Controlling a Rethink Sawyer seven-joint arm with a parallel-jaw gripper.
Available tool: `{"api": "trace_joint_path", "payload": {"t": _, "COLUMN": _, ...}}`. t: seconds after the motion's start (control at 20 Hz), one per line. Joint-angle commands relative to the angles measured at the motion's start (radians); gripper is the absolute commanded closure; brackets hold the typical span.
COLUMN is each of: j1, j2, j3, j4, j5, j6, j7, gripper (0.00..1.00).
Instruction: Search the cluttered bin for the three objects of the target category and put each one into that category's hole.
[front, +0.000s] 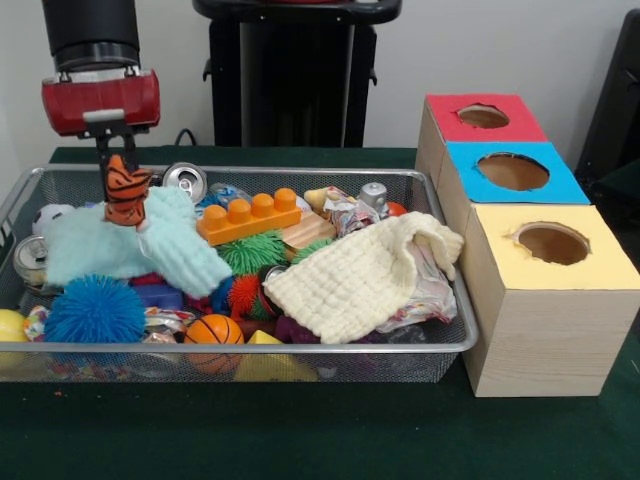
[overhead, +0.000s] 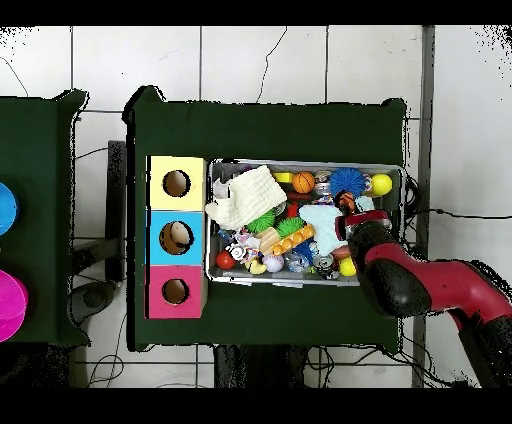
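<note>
An orange toy tiger with black stripes (front: 126, 192) hangs upright at the far left end of the wire bin (front: 300, 346), just over a light blue cloth (front: 140, 248). My gripper (front: 122, 168) comes down from above and is shut on the tiger's upper part. Whether the tiger's base touches the cloth is unclear. In the overhead view the gripper (overhead: 350, 216) is over the bin's right part, with the tiger (overhead: 347, 203) showing at its tip. Beside the bin stands a row of boxes with a red-topped hole (front: 483, 116), a blue-topped hole (front: 513, 171) and a yellow-topped hole (front: 552, 243).
The bin is packed: a cream knitted cloth (front: 360, 275), an orange toy brick (front: 248, 217), a blue spiky ball (front: 95, 310), a small basketball (front: 213, 330), a green spiky ball (front: 250, 250) and a drink can (front: 185, 180). The boxes stand taller than the bin's rim.
</note>
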Motion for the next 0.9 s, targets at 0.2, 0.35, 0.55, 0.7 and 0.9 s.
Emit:
{"api": "trace_joint_path", "payload": {"t": 0.2, "j1": -0.037, "j2": -0.085, "j3": 0.216, "j4": 0.034, "j5": 0.035, "j6": 0.033, "j7": -0.036, "gripper": 1.00}}
{"api": "trace_joint_path", "payload": {"t": 0.35, "j1": -0.040, "j2": -0.080, "j3": 0.203, "j4": 0.046, "j5": 0.029, "j6": 0.026, "j7": -0.012, "gripper": 1.00}}
{"api": "trace_joint_path", "payload": {"t": 0.55, "j1": -0.016, "j2": -0.053, "j3": 0.107, "j4": 0.088, "j5": 0.037, "j6": 0.010, "j7": 0.075, "gripper": 1.00}}
{"api": "trace_joint_path", "payload": {"t": 0.7, "j1": 0.002, "j2": -0.058, "j3": 0.076, "j4": 0.128, "j5": 0.044, "j6": -0.015, "j7": 0.115, "gripper": 1.00}}
{"api": "trace_joint_path", "payload": {"t": 0.9, "j1": 0.002, "j2": -0.065, "j3": 0.095, "j4": 0.175, "j5": 0.085, "j6": 0.005, "j7": 0.127, "gripper": 1.00}}
